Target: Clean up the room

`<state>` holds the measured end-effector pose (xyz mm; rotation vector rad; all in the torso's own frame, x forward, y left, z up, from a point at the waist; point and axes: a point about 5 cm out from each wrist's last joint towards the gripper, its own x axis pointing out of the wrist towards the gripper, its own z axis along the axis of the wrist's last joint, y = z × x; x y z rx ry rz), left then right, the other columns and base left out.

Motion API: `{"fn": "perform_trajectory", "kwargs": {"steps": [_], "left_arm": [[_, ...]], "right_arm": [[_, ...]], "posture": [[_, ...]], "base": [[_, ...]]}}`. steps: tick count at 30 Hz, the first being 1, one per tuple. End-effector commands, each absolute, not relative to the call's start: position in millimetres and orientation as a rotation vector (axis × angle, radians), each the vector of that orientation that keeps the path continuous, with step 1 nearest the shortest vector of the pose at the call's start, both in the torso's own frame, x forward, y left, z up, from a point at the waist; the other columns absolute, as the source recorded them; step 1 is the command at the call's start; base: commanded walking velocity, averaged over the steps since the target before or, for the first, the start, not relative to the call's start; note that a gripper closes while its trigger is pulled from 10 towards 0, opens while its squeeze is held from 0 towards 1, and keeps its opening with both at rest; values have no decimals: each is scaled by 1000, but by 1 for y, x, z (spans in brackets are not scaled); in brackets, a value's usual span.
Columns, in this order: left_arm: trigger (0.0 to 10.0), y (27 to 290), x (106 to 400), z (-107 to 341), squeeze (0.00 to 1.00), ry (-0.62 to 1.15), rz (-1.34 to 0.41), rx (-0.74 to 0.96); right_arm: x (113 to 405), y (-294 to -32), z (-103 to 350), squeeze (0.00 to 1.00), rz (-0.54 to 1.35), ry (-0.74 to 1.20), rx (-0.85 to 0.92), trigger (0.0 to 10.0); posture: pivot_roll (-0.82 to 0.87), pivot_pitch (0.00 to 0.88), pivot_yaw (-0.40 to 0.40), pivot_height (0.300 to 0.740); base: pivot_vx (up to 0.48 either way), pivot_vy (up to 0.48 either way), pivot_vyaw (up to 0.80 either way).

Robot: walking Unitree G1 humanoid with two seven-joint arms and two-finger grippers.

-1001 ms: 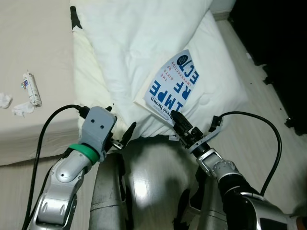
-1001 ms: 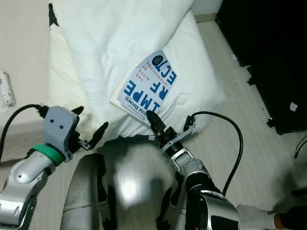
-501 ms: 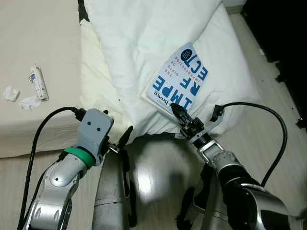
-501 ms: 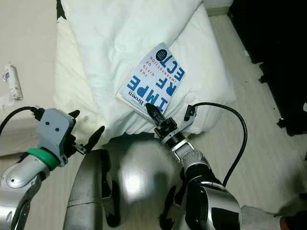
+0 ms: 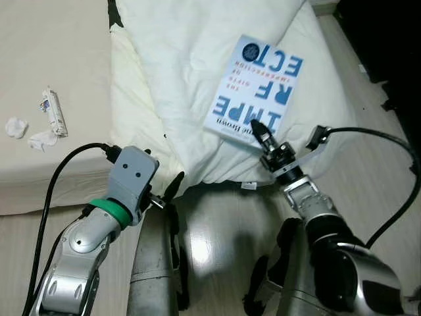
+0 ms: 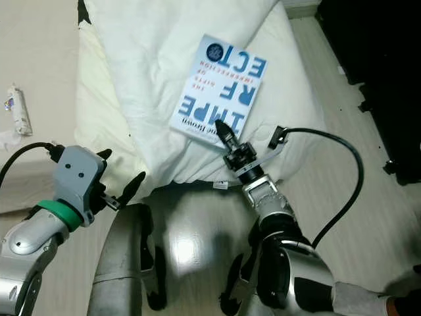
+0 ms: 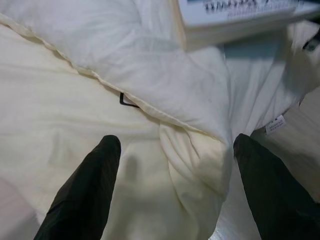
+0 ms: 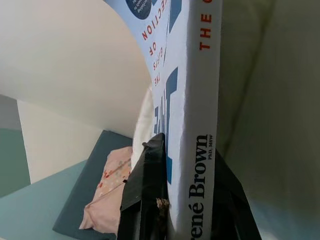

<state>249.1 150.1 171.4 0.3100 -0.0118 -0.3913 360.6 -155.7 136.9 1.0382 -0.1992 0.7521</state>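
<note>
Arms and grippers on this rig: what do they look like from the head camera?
Both arms are silver metal. The left gripper has a grey boxy housing with two small dark dots, a green ring behind it, black fingers and a black cable looping off. The right gripper is slimmer and black, with its own black cable arcing out.

One book (image 5: 255, 89) held in the right gripper above the bedding, a folded white and cream duvet beneath it, one small tube (image 5: 54, 112) on the mattress, two crumpled tissues (image 5: 13, 127) beside it, and two grippers: left gripper (image 5: 164, 194), right gripper (image 5: 263, 135).
</note>
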Motion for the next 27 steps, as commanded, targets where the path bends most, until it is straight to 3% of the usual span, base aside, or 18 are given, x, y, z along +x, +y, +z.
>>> {"fn": "perform_trajectory", "kwargs": {"steps": [1, 6, 8, 10, 14, 16, 18, 19, 21, 27], "left_arm": [[10000, 149, 248, 162, 0, 32, -402, 305], [10000, 144, 254, 163, 0, 31, -388, 239], [10000, 129, 275, 175, 0, 22, -373, 43], [10000, 122, 284, 182, 0, 13, -376, -29], [10000, 104, 308, 202, 0, -31, -369, -122], [10000, 104, 308, 202, 0, -31, -369, -122], [10000, 80, 343, 222, 0, -39, -363, -228], [10000, 80, 343, 222, 0, -39, -363, -228], [10000, 62, 372, 233, 0, -44, -320, -236], [10000, 68, 392, 244, 0, -91, -160, -154]], "right_arm": [[360, -155, 141, 0, 788, -235, 1043, 0], [358, -158, 155, 0, 854, -289, 977, 0], [339, -170, 177, 0, 894, -410, 893, 0], [328, -175, 186, 0, 903, -456, 870, 0], [301, -191, 199, 0, 894, -539, 844, 0], [301, -191, 199, 0, 894, -539, 844, 0], [266, -210, 209, 0, 864, -602, 803, 0], [266, -210, 209, 0, 864, -602, 803, 0], [244, -221, 219, 0, 844, -657, 770, 0], [233, -221, 225, 0, 838, -696, 756, 0]], "posture": [[368, 306, 86, 522], [318, 294, 70, 522], [238, 276, 61, 522], [238, 276, 61, 522], [168, 258, 66, 522], [168, 258, 66, 522], [78, 234, 84, 522], [78, 234, 84, 522], [11, 211, 105, 522], [-27, 204, 121, 522]], "base": [[0, 0, 0], [0, 0, 0], [0, 0, 0], [0, 0, 0], [0, 0, 0], [0, 0, 0], [0, 0, 0], [0, 0, 0], [0, 0, 0], [0, 0, 0]]}}
